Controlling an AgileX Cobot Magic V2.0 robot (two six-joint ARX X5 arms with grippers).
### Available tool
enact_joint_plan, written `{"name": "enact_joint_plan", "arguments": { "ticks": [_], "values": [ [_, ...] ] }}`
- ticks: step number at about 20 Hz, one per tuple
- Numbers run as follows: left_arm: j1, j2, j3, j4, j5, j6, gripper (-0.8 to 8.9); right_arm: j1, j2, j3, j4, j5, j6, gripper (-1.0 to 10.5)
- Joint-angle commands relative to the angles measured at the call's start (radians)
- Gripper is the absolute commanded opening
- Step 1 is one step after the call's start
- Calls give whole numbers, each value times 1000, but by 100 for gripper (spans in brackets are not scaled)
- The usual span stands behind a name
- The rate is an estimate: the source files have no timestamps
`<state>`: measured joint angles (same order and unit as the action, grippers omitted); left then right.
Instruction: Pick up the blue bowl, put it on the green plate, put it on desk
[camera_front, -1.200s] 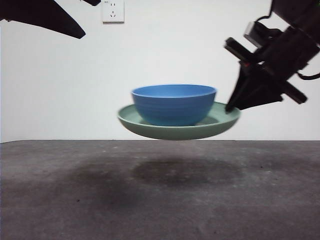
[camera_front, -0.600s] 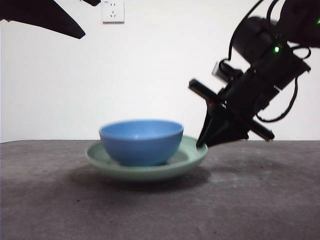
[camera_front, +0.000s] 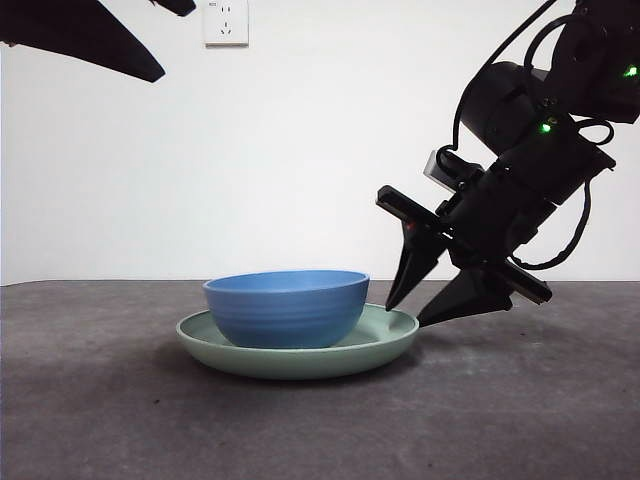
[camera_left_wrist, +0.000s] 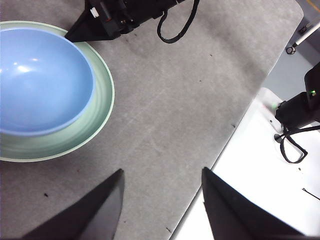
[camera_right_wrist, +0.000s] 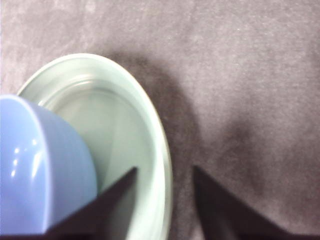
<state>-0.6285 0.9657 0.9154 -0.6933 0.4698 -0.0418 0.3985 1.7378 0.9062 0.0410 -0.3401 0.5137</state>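
Observation:
The blue bowl (camera_front: 285, 308) sits inside the green plate (camera_front: 300, 362), which rests flat on the desk (camera_front: 500, 420). My right gripper (camera_front: 405, 314) is open at the plate's right rim, one jaw above the rim and one outside it, no longer clamping. In the right wrist view the jaws of the right gripper (camera_right_wrist: 165, 169) straddle the plate's rim (camera_right_wrist: 125, 130) beside the bowl (camera_right_wrist: 35, 165). My left gripper (camera_left_wrist: 162, 172) is open and empty, high above the desk, and its view shows the bowl (camera_left_wrist: 40, 80) and the plate (camera_left_wrist: 97, 115). It shows as a black tip (camera_front: 90, 35) in the front view.
A wall socket (camera_front: 226, 20) is on the white wall behind. The left wrist view shows the desk's edge with a white surface (camera_left_wrist: 260, 165) beyond it, carrying a black device (camera_left_wrist: 300, 107) and cables.
The plate with the bowl came down from mid-air onto the desk and shifted left. The right gripper's jaws opened off the plate's rim. The left arm has not moved.

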Motion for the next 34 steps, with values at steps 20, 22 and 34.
{"name": "enact_joint_plan", "arguments": {
  "ticks": [20,22,34],
  "values": [
    [-6,5,8,6,1,4,249,21,-740,18,-623,-84,-344,223],
    [-6,5,8,6,1,4,249,28,-779,18,-687,-101,-356,223],
    [-6,5,8,6,1,4,249,87,-896,18,-938,-183,-427,223]
  ]
}}
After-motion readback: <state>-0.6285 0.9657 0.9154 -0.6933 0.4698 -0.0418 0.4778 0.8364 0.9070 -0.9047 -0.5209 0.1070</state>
